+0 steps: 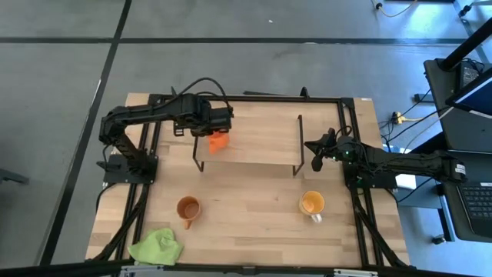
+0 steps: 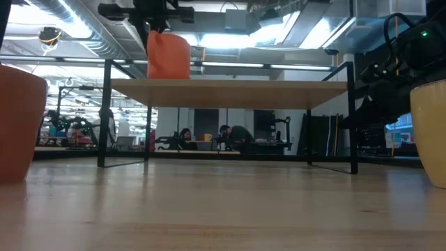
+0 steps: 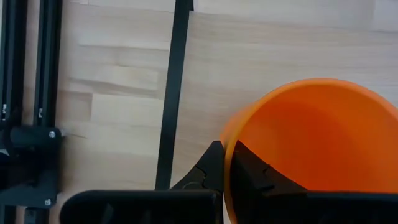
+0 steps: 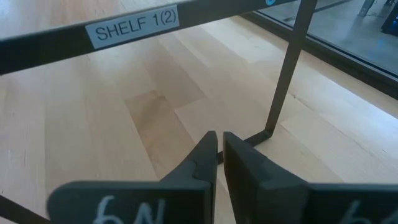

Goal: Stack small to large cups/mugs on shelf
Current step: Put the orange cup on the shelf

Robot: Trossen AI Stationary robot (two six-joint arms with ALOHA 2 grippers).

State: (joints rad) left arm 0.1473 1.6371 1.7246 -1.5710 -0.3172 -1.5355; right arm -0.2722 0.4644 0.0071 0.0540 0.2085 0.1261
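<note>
My left gripper [image 1: 221, 131] is over the left part of the shelf [image 1: 254, 135] and is shut on the bright orange mug [image 1: 218, 142]. In the low view the orange mug [image 2: 168, 56] stands upright with its base at the top of the shelf board [image 2: 230, 88]. The brown mug [image 1: 187, 208] stands on the tabletop at the near left. The yellow-orange mug [image 1: 311, 203] with a white handle stands at the near right. My right gripper [image 1: 315, 160] is shut and empty beside the shelf's right end, and it also shows in the right wrist view [image 4: 220, 146]. My left gripper pinches the orange mug's rim wall [image 3: 227, 146], with one finger [image 3: 255, 171] inside the mug and one finger [image 3: 208, 168] outside. The fingers come from above, pointing down. The mug is upright, with its base at the shelf board; whether it rests there I cannot tell.
A lime-green cloth [image 1: 157, 246] lies at the table's near left corner. The shelf's black wire legs [image 4: 283, 81] stand close in front of my right gripper. The middle and right of the shelf board [image 1: 269, 142] are bare. People sit in the room beyond the table [image 2: 230, 136].
</note>
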